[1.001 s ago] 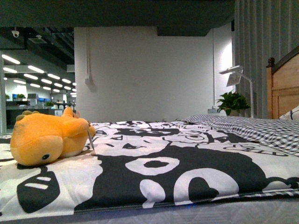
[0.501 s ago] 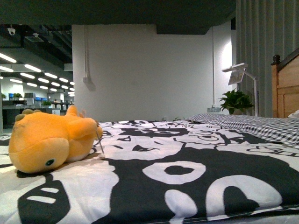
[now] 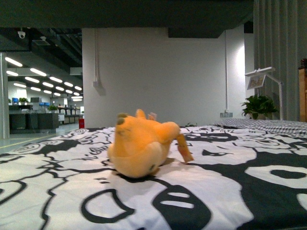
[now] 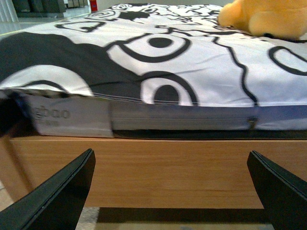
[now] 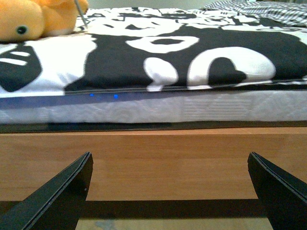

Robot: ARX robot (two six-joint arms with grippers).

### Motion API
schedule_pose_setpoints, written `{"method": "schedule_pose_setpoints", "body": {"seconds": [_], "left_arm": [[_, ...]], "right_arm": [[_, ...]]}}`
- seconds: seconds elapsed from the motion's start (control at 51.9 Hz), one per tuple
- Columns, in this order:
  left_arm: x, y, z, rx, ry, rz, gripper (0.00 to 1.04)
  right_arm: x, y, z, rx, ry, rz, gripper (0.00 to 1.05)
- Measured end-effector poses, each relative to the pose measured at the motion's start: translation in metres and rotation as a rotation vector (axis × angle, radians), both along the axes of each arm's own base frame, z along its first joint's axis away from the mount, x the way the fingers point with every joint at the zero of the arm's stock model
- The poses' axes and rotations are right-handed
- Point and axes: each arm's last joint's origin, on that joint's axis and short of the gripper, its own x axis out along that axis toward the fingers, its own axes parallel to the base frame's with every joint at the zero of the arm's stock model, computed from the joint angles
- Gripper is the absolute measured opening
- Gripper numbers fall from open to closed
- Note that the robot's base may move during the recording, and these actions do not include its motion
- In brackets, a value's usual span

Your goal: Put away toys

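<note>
plush toy [image 3: 141,146] sits back from the near edge of the bed [image 3: 240,191]; your left gripper [image 4: 170,158] and right gripper [image 5: 169,158] gape empty.

Caught only part of the plush animal [image 4: 268,17] in either wrist view, cropped by the picture's edge. Could not read the blurred label [image 4: 72,115] on the mattress side. Lost the finger bases of the left gripper [image 4: 170,152] and right gripper [image 5: 170,153] past the edge. Glimpsed only a sliver of wooden headboard [image 3: 303,91] at far right.
</note>
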Motion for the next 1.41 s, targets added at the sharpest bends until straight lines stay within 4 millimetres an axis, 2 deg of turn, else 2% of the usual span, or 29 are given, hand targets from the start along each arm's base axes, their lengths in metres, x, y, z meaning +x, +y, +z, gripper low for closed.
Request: {"method": "schedule_pose_setpoints", "body": {"seconds": [0.713,0.828,0.944,1.136,1.252,1.329,1.406], "left_arm": [[0.000,0.000,0.000,0.000,-0.003,-0.001,0.98],[0.000,0.000,0.000,0.000,-0.003,-0.001,0.98],[0.000,0.000,0.000,0.000,-0.003,-0.001,0.98],[0.000,0.000,0.000,0.000,-0.003,-0.001,0.98],[0.000,0.000,0.000,0.000,-0.003,-0.001,0.98],[0.000,0.000,0.000,0.000,-0.003,-0.001,0.98],[0.000,0.000,0.000,0.000,-0.003,-0.001,0.98]], "right_arm": [[0.000,0.000,0.000,0.000,-0.002,0.003,0.98],[0.003,-0.003,-0.001,0.059,0.119,0.147,0.98],[0.012,-0.014,0.017,0.124,0.119,0.192,0.98],[0.041,-0.021,0.071,0.106,-0.011,0.181,0.98],[0.066,-0.011,0.102,0.091,-0.068,0.206,0.98],[0.093,0.005,0.132,0.076,-0.102,0.222,0.98],[0.116,0.021,0.153,0.076,-0.111,0.240,0.98]]}}
